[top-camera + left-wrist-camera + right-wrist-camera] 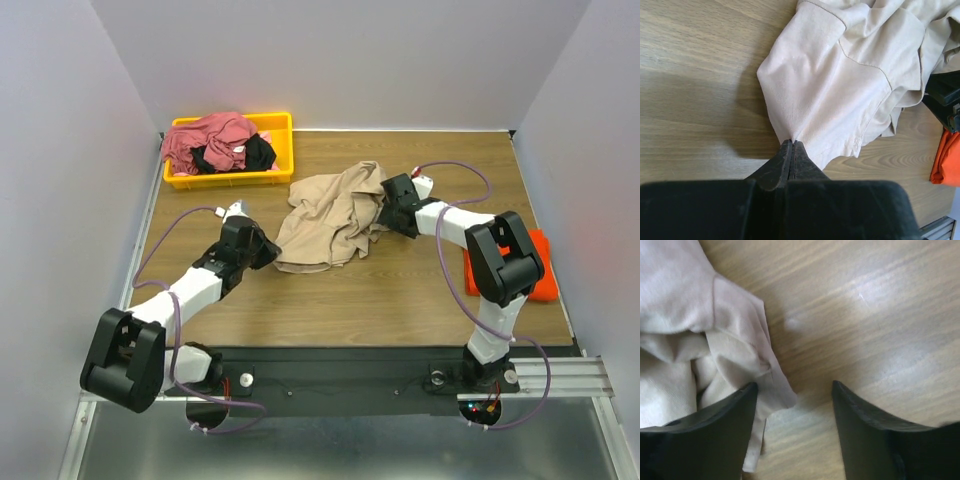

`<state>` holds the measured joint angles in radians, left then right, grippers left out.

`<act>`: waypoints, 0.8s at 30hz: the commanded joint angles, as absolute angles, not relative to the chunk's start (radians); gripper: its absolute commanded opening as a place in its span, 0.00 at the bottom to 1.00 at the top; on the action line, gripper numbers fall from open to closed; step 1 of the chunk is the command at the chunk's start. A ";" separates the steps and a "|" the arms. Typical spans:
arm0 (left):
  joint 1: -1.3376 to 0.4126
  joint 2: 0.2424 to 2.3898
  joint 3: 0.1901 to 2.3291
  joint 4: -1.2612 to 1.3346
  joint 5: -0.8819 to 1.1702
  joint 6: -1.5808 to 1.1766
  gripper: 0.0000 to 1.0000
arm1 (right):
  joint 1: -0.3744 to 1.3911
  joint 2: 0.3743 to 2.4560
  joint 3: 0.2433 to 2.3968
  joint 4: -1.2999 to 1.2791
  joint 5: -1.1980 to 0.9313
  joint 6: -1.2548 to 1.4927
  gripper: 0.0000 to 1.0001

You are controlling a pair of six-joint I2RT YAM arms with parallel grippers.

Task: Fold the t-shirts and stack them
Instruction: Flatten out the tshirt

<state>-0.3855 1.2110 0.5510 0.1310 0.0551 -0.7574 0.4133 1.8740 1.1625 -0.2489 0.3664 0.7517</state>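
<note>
T-shirts: four visible. Tan tee [330,215]: one, mid-table. Orange-red tee [548,285]: one, right edge. Rose-red tee [205,138]: one; black tee [258,152]: one; both in bin, far left. Whether more lie beneath, cannot tell. Yellow bin [228,180]: one. Robot arms: two, left arm [190,290], right arm [470,225]. Table [380,300]: one.
</note>
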 commanded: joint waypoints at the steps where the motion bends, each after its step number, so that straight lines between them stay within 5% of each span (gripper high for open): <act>1: -0.388 1.174 0.560 0.092 0.029 -0.739 0.00 | 0.408 1.951 1.166 -0.088 0.319 0.747 0.62; 9: -0.388 1.137 0.641 0.031 -0.030 -0.742 0.00 | 0.410 1.922 1.154 -0.044 0.301 0.693 0.02; 24: -0.388 0.815 0.983 -0.153 -0.225 -0.703 0.00 | 0.410 1.140 1.017 -0.123 0.411 0.486 0.00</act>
